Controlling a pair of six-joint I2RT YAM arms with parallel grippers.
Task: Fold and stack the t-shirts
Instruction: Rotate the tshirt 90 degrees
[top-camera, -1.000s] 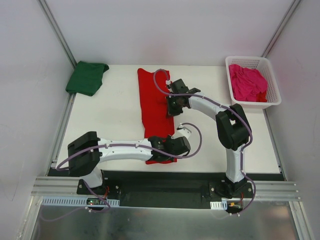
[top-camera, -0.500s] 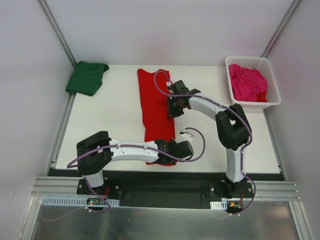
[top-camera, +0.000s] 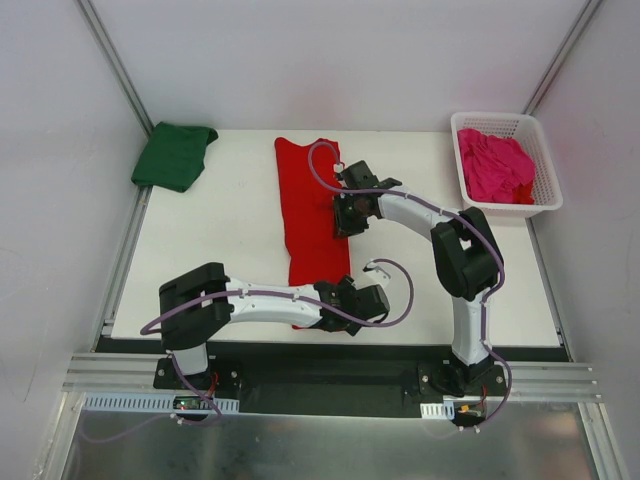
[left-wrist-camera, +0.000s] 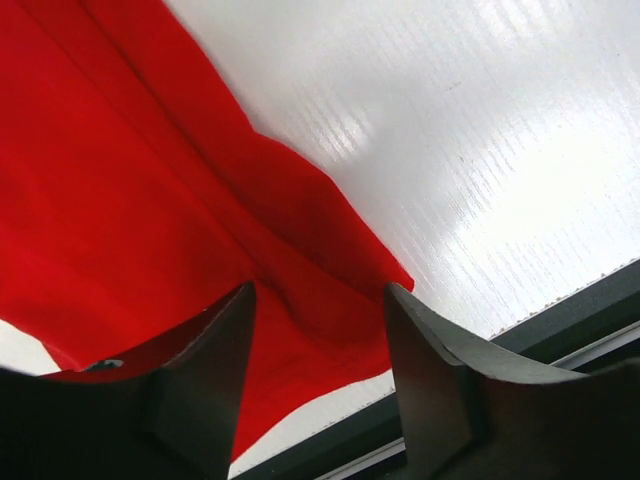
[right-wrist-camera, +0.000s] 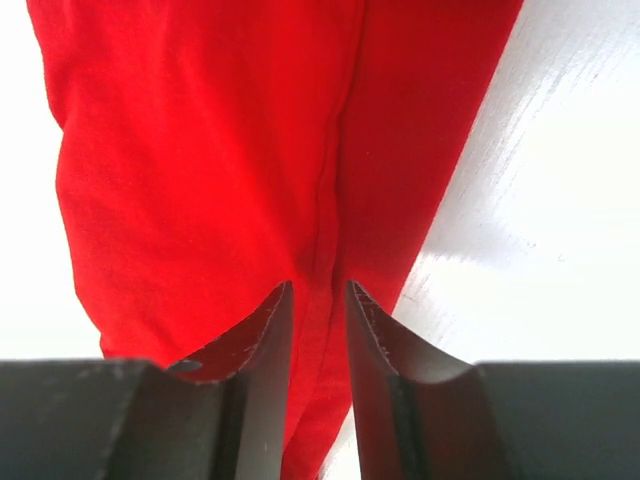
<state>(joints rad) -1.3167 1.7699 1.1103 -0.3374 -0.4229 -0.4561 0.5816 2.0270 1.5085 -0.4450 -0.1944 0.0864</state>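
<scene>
The left gripper (left-wrist-camera: 320, 295) stands wide apart over the near hem of the folded bright red cotton t-shirt (top-camera: 310, 200) on the white table (top-camera: 220, 250). Farther up, the right gripper (right-wrist-camera: 318, 288) is narrowly parted astride a fold. Beyond lie a folded dark green t-shirt (top-camera: 172, 155), far left, and a crumpled magenta t-shirt (top-camera: 495, 165) in a white plastic lattice basket (top-camera: 548, 175).

From above, the left hand (top-camera: 345, 302) covers the near end of the red t-shirt (top-camera: 310, 215), and the right hand (top-camera: 343, 212) covers a part of its right edge. The fingers of both hands are hidden under their own bodies there. In both wrist views the shirt runs out of the picture. The pink t-shirt (top-camera: 495, 165) lies partly behind the wall of the basket (top-camera: 510, 209).
</scene>
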